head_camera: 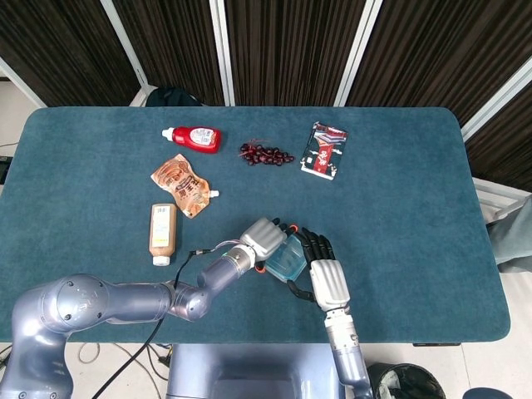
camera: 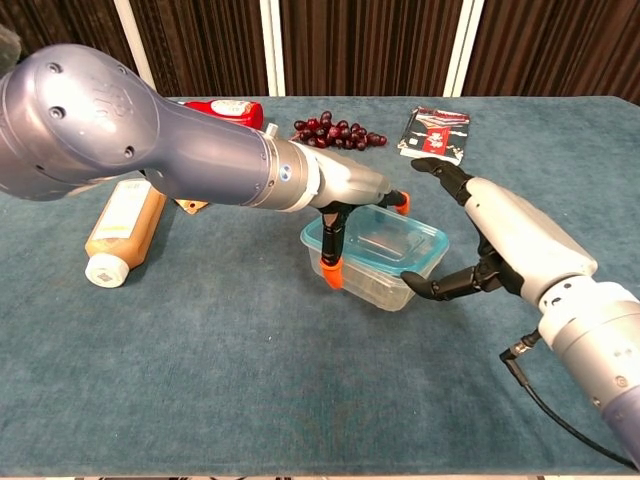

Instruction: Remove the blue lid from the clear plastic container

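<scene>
The clear plastic container point(camera: 372, 262) with its blue lid point(camera: 385, 233) on top sits near the table's front middle, also visible in the head view as the container point(head_camera: 287, 258). My left hand point(camera: 345, 196) reaches over its left end. One orange-tipped finger presses the near left corner and another the far edge, so the hand grips the container across its width. My right hand point(camera: 497, 238) is spread beside the right end. Its thumb tip lies close to the near right corner, and its fingers are raised well clear.
At the left a brown bottle point(camera: 122, 232) lies on its side. A red ketchup bottle point(head_camera: 193, 137), a brown pouch point(head_camera: 184, 186), grapes point(head_camera: 266, 155) and a red packet point(head_camera: 324, 150) lie farther back. The front table edge point(head_camera: 399, 339) is close behind my right hand.
</scene>
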You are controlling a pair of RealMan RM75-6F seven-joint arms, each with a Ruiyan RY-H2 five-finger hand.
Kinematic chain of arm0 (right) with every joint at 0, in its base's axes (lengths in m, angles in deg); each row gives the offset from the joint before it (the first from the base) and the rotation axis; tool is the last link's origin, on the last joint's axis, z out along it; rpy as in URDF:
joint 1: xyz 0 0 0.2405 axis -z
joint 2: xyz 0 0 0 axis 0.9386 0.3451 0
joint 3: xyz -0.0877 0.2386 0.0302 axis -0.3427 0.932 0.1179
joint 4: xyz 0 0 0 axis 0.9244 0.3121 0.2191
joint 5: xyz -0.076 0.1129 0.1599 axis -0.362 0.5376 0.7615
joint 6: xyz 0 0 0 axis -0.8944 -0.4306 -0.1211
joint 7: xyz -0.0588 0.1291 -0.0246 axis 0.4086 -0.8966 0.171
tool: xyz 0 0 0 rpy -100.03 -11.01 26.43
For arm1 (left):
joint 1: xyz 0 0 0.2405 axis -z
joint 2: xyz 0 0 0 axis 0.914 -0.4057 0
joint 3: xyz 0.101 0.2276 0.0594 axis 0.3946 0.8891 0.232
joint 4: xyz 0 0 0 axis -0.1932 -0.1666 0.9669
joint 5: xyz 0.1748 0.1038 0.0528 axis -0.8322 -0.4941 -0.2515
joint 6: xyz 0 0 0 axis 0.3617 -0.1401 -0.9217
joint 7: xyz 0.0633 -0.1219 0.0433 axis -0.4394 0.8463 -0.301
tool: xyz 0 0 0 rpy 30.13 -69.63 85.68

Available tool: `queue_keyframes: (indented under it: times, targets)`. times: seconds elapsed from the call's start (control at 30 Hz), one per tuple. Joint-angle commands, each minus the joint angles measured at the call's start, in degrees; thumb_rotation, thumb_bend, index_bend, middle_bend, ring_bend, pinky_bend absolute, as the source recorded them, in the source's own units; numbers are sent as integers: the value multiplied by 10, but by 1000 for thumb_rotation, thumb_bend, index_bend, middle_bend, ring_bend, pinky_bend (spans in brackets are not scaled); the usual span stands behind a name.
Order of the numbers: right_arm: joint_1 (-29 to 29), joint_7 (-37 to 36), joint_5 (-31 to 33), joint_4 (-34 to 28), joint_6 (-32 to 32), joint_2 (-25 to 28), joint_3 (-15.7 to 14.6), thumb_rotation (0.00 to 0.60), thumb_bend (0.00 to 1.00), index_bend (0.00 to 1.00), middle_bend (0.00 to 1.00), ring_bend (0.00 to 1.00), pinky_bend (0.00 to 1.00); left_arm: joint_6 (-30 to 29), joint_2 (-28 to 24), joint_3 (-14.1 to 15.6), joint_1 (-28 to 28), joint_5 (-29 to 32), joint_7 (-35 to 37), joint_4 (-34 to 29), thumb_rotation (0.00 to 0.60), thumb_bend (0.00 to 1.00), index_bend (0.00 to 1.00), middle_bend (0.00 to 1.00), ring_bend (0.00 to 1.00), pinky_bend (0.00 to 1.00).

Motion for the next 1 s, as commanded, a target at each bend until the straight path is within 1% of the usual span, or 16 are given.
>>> queue_keyframes:
  times: [0.03, 0.2, 0.33, 0.73, 1.0]
  targets:
    - [-3, -1, -17, 17, -1, 5, -9, 600, 393, 0, 0, 0, 0, 7, -1, -1, 1, 1, 9, 1, 600, 15, 0, 170, 153, 287]
    - [-5, -6, -37, 42, -5, 5, -19, 600, 392, 0, 0, 0, 0, 23, -6, 1, 6, 5, 22, 3, 600, 15, 0, 149, 147, 279]
    - [-6, -9, -43, 59, -7, -1, -18, 600, 393, 0, 0, 0, 0, 30, -8, 3, 10, 4, 32, 6, 600, 16, 0, 149, 148, 280]
    - [-13, -4, -41, 85, -6, -17, -2, 600, 393, 0, 0, 0, 0, 45, -5, 14, 15, -9, 60, 18, 600, 16, 0, 150, 148, 280]
    - [-14, -7, -31, 80, -5, -24, 11, 600, 393, 0, 0, 0, 0, 46, -1, 19, 17, -19, 73, 23, 600, 15, 0, 149, 148, 280]
